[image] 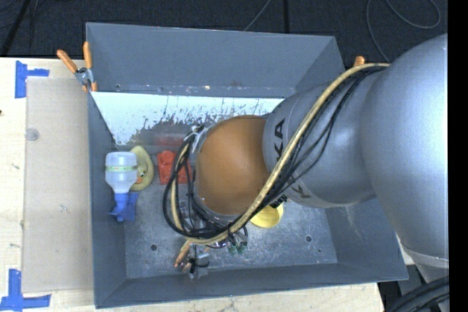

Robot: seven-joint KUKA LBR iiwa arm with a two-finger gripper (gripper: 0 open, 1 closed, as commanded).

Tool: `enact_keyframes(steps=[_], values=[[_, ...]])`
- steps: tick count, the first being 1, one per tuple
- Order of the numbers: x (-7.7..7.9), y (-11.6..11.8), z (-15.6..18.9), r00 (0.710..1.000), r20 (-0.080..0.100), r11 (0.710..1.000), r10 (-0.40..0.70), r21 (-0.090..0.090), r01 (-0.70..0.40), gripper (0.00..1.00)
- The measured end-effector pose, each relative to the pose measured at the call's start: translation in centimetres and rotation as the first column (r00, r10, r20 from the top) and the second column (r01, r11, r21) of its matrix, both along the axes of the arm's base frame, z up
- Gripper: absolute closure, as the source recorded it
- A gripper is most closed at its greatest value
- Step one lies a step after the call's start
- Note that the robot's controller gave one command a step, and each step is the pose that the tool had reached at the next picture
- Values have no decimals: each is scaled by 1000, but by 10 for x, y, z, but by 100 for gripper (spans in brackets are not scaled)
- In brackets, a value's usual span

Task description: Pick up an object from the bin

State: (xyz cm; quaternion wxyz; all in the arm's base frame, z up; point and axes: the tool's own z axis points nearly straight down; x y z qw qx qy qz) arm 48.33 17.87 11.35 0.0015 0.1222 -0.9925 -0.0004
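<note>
Grey metal bin (212, 62): a few loose things lie on its floor, most of them in the left half of the frame.
Arm (344, 150): comes in from the right of the frame. Its orange wrist cover (230, 164) and looped cables (174, 204) hang over the middle of the floor.
Gripper (191, 258): what looks like its tip shows under the cables at the lower middle of the frame, close to the bin's near wall. The cover and cables hide most of it, so I cannot tell whether it is apart or together. Nothing can be seen held in it.
Red-orange piece (167, 166): lies just left of the cover's edge, up and slightly left of the gripper, and is the nearest thing on that side.
Yellow thing (268, 217): peeks out from under the arm, right of the gripper and a little higher in the frame. Most of it is covered.
Clear bottle (121, 175): lies at the left of the floor, well apart from the gripper. Its long axis runs up and down the frame, with its blue cap end toward the lower edge.
Yellow-green thing (142, 168): sits against the bottle's right side, between the bottle and the red-orange piece.
Deciding relation: every thing lies higher in the frame than the gripper, and none lies under it.
Step in hand: by my judgement no pick is made yet.
Next move: a shift up and left would likely bring the gripper over the red-orange piece, the closest thing in clear sight.
Risk: the bottle may roll if it is nudged across its axis.
</note>
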Motion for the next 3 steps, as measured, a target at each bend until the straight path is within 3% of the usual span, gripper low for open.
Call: enact_keyframes(steps=[1,2,3], values=[[1,-21,-37,984,10,984,177,2,-177,0],[4,-47,-44,938,-1,938,346,2,-346,100],[4,-47,-44,938,-1,938,346,2,-346,100]])
